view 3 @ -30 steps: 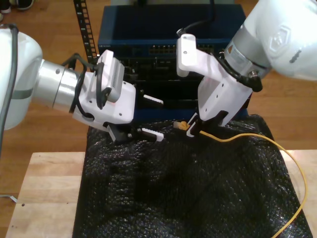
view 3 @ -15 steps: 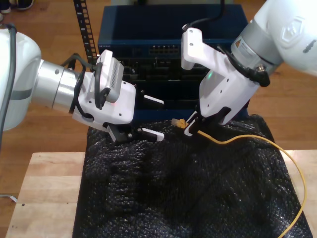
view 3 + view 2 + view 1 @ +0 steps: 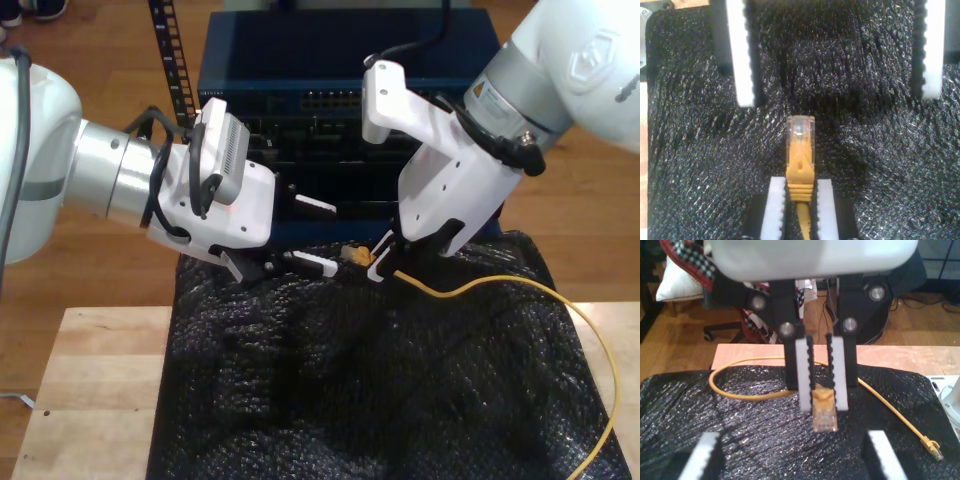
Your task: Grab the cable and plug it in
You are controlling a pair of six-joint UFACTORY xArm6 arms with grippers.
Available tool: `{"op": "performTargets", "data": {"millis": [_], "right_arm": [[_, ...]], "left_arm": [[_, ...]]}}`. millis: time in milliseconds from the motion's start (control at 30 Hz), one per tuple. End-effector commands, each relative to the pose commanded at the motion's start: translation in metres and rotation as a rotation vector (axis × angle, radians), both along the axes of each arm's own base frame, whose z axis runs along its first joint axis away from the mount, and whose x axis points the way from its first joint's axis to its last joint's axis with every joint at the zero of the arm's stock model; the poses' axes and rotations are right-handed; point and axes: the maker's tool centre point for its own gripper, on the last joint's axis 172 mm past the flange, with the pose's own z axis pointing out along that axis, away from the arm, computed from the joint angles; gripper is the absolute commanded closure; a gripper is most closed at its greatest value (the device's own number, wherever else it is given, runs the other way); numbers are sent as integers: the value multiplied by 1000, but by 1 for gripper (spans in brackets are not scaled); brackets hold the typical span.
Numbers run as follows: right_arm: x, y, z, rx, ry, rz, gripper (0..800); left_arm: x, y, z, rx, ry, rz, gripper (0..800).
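Note:
The cable [image 3: 500, 285] is thin and yellow-orange, lying across the black mat [image 3: 350, 400] and trailing off the exterior view's bottom edge, near the right. My second gripper [image 3: 378, 262], on the arm at the exterior view's right, is shut on the cable just behind its clear plug [image 3: 800, 131]. The plug sticks out past the pads [image 3: 775, 200]. It points at my first gripper [image 3: 335, 238], on the arm at the exterior view's left, which stands open with nothing between its fingers [image 3: 742, 60]. In the first wrist view my second gripper [image 3: 823, 405] holds the plug [image 3: 824, 421] upright above the mat.
A dark blue rack unit [image 3: 340, 60] with a row of ports [image 3: 325, 100] stands behind both grippers. The mat covers a wooden table [image 3: 90, 380]. The cable's other plug [image 3: 932, 447] lies loose on the mat.
My second gripper has carried the plug a little toward the exterior view's left, closer to my first gripper's open fingers. The first arm has barely shifted.

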Motion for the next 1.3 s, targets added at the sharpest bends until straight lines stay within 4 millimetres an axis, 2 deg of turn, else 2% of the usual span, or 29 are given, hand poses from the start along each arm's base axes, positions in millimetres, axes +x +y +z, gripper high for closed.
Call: {"op": "performTargets", "data": {"millis": [200, 567, 733, 1000, 1133, 1300], "right_arm": [[0, 1, 0, 2, -5, 10, 796], [-1, 3, 0, 8, -4, 15, 796], [-1, 2, 0, 8, -6, 14, 796], [-2, 2, 2, 9, -12, 18, 794], [-2, 2, 3, 10, -17, 21, 796], [-2, 1, 2, 8, -16, 22, 794]], "left_arm": [[0, 0, 0, -2, 2, 0, 295], [-12, -7, 5, -26, 8, -50, 320], [-13, -8, 4, -26, 5, -54, 390], [-14, -9, 2, -24, 36, -48, 415], [-16, -9, 2, -24, 82, -35, 486], [-18, -10, 3, -26, 90, -39, 508]]}}
